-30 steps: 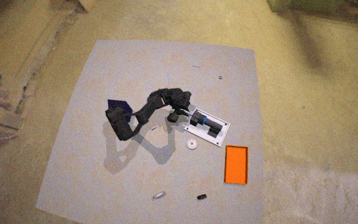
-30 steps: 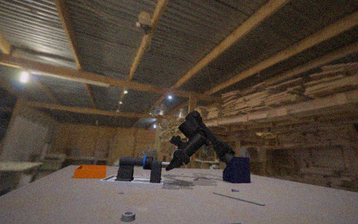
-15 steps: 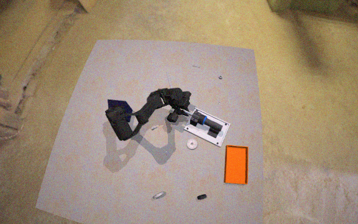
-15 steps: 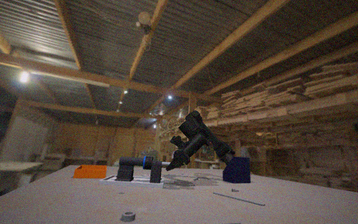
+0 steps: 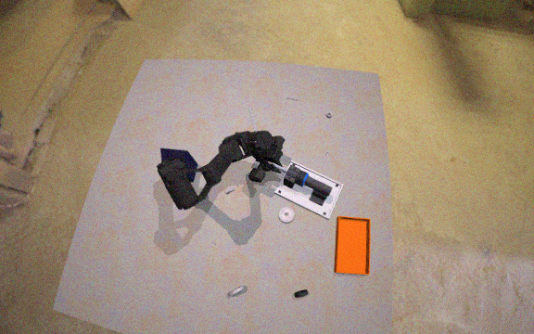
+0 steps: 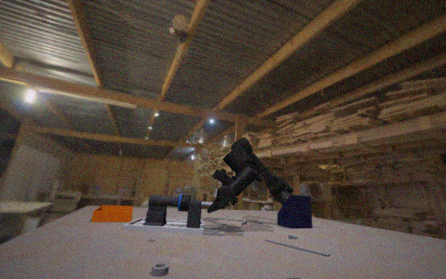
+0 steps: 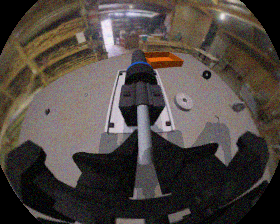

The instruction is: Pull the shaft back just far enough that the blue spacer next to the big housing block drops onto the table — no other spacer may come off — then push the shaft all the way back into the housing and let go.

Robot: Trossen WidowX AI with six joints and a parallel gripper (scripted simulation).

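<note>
The blue spacer (image 5: 305, 179) (image 6: 180, 202) (image 7: 139, 64) sits on the shaft line against the big black housing block (image 5: 319, 186) (image 6: 156, 215). Dark spacers (image 5: 298, 174) (image 6: 185, 202) (image 7: 141, 75) fill the stretch between it and the smaller black support block (image 5: 289, 180) (image 6: 194, 215) (image 7: 128, 102). The light grey shaft (image 5: 280, 167) (image 6: 207, 204) (image 7: 143, 120) sticks out of the support block towards the arm. My gripper (image 5: 272, 165) (image 6: 210, 209) (image 7: 141, 131) is open around this shaft end. The shaft inside the spacers and housing is hidden.
Both blocks stand on a white base plate (image 5: 301, 202) (image 6: 169, 228) (image 7: 113, 112). An orange tray (image 5: 352, 246) (image 6: 114, 214) (image 7: 166, 60) lies beyond it. A white ring (image 5: 282, 214) (image 7: 179, 100) lies beside the plate. A small black piece (image 5: 300, 293) and a thin rod (image 6: 297, 247) lie farther off.
</note>
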